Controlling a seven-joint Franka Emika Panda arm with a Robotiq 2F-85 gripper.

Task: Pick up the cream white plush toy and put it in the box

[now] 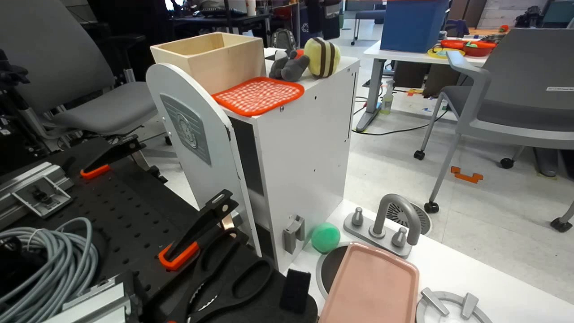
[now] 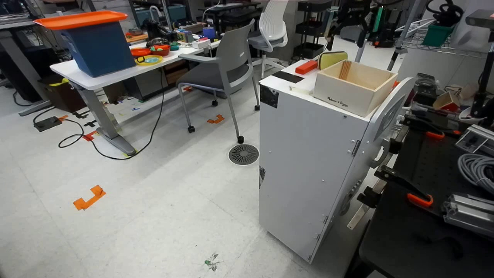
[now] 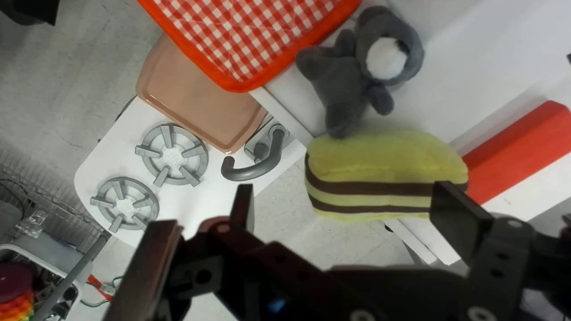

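The cream white plush toy (image 3: 388, 165), pale yellow with dark brown bands, sits on top of the white cabinet near its edge. It shows in both exterior views (image 1: 321, 57) (image 2: 332, 60). My gripper (image 3: 343, 191) is open and empty above it. In the wrist view the toy lies beyond the fingertips, and the right finger covers part of its lower right end. The gripper also shows above the toy in an exterior view (image 2: 346, 38). The box (image 1: 233, 65), pale wood and open on top, stands on the same cabinet (image 2: 343, 90). It is out of the wrist view.
A grey plush toy (image 3: 352, 76) lies beside the yellow one. A red checked potholder (image 1: 260, 94) and a red block (image 3: 522, 151) lie on the cabinet top (image 3: 482, 58). A toy sink tap (image 1: 394, 215), a pink tray (image 1: 372, 287) and stove rings stand lower.
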